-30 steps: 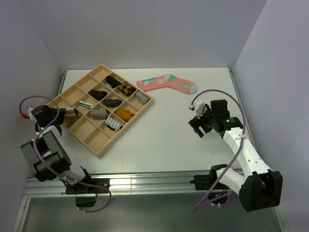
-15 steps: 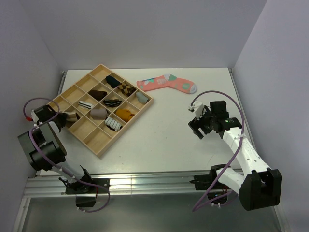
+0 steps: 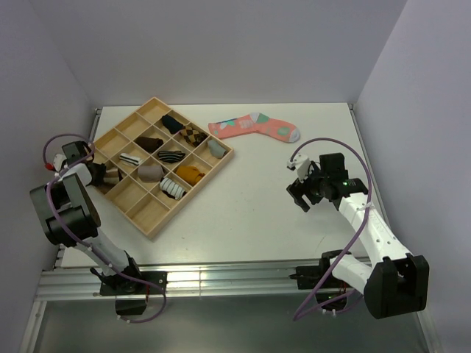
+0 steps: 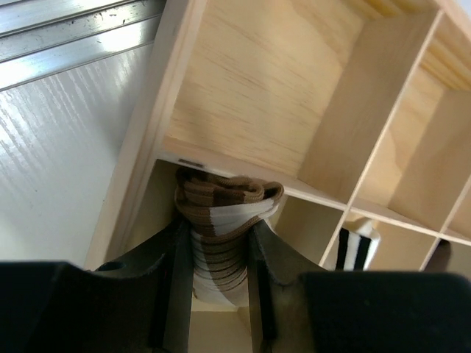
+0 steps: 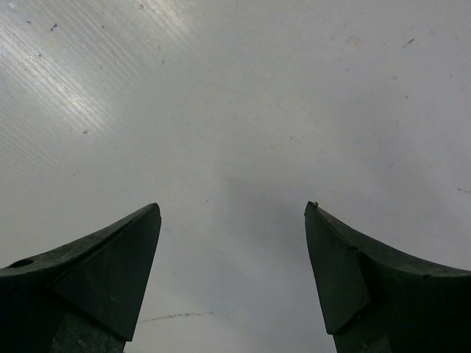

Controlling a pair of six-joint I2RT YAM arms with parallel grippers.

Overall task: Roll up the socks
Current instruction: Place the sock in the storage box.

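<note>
1. L pincer (image 4: 217, 239): closed on the brown sock (image 4: 221, 198), one finger (image 4: 176, 279) pressed to each side of it. In the top view the L pincer (image 3: 99, 175) sits at the left rim of the wooden tray (image 3: 147, 211).
2. Brown sock: a rolled bundle, brown w/ tan bands, standing upright between the fingers. It is inside a cell along the tray's left outer wall (image 4: 140, 147), w/ its top edge up against the cell divider. Cannot tell whether it touches the cell floor. In the top view the brown sock (image 3: 111, 175) is partly hidden by the arm.
3. Adjacent cell beyond the divider: bare wood in the wrist view.
4. Other rolled socks (image 3: 172, 187): approx. nine, one per cell, in the tray's middle and right cells.
5. R pincer (image 5: 232, 220): open, fingers wide apart, nothing between them, only bare tabletop (image 5: 235, 88) below. In the top view the R pincer (image 3: 300, 193) hangs over the tabletop (image 3: 250, 198) on the right side, well apart from the tray.
6. Coral-pink sock (image 3: 254, 126): lies flat and unrolled on the tabletop at the far side, just beside the tray's right corner. Neither pincer is near it.
</note>
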